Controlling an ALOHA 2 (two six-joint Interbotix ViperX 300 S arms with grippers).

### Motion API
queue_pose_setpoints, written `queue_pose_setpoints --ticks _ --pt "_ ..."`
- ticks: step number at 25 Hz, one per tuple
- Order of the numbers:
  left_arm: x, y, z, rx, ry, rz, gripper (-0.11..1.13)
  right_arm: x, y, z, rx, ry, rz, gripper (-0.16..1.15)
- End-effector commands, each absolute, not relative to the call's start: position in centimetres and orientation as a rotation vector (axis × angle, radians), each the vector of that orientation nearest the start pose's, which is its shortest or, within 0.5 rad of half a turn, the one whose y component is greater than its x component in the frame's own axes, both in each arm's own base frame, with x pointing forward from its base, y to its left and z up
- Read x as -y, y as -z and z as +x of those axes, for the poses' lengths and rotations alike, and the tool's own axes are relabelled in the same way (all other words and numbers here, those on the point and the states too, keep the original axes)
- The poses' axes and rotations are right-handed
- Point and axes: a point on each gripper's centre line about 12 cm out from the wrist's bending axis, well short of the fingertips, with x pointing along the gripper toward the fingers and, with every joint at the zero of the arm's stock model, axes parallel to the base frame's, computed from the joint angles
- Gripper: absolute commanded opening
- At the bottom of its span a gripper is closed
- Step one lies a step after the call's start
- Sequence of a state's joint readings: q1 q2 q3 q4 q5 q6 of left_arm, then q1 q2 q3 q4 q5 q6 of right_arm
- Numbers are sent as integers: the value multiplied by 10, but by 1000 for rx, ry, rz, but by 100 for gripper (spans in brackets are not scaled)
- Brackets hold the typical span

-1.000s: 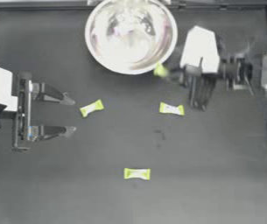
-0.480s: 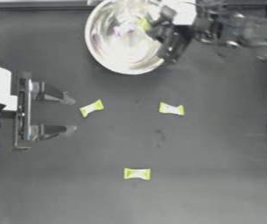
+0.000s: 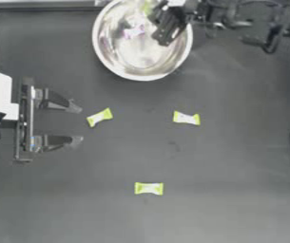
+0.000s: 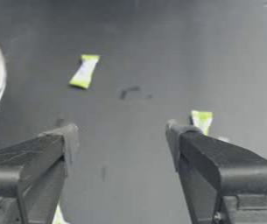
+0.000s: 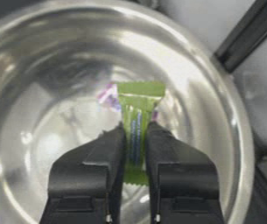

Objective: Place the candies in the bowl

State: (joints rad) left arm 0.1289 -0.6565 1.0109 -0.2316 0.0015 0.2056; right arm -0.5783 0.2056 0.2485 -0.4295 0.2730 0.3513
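The right end effector (image 3: 166, 21) hangs over the bowl (image 3: 118, 64), which sits at 12 o'clock on the desk (image 3: 236, 180), and reaches in from the 2 o'clock side. In the right wrist view its jaws are pressed on a yellow-green candy (image 5: 136, 127), held by its middle with its long axis running along the jaws and one twisted end sticking out past the tips toward the bowl's floor. A pink-purple candy (image 3: 133, 32) lies inside the bowl, just behind the held one in the wrist view. Three more yellow-green candies lie on the desk: the left candy (image 3: 99, 116) near the centre, its long axis tilted from 8 to 2 o'clock; the right candy (image 3: 186, 118) beside it, pointing roughly 9 to 3 with a slight tilt; and the lower candy (image 3: 149, 188) toward 6 o'clock, lying level from 9 to 3. The left end effector (image 3: 64, 121) rests at 9 o'clock with its jaws spread wide, pointing toward 3, near the left candy but apart from it.
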Motion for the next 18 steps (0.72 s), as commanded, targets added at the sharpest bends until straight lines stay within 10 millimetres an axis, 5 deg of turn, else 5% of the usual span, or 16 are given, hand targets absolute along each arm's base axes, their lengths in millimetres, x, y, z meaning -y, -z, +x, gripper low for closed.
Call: queue_pose_setpoints --ticks 1,5,9,18 --pt "-34 -263 256 -322 -137 -45 95 278 -218 404 -668 639 88 48" --pt "-34 -263 256 -319 -138 -44 95 279 -213 406 -680 639 90 62" --pt "-34 -263 257 -319 -138 -44 95 274 -212 407 -686 631 91 108" --pt "-34 -262 256 -322 -137 -46 95 240 -253 401 -635 588 38 99"
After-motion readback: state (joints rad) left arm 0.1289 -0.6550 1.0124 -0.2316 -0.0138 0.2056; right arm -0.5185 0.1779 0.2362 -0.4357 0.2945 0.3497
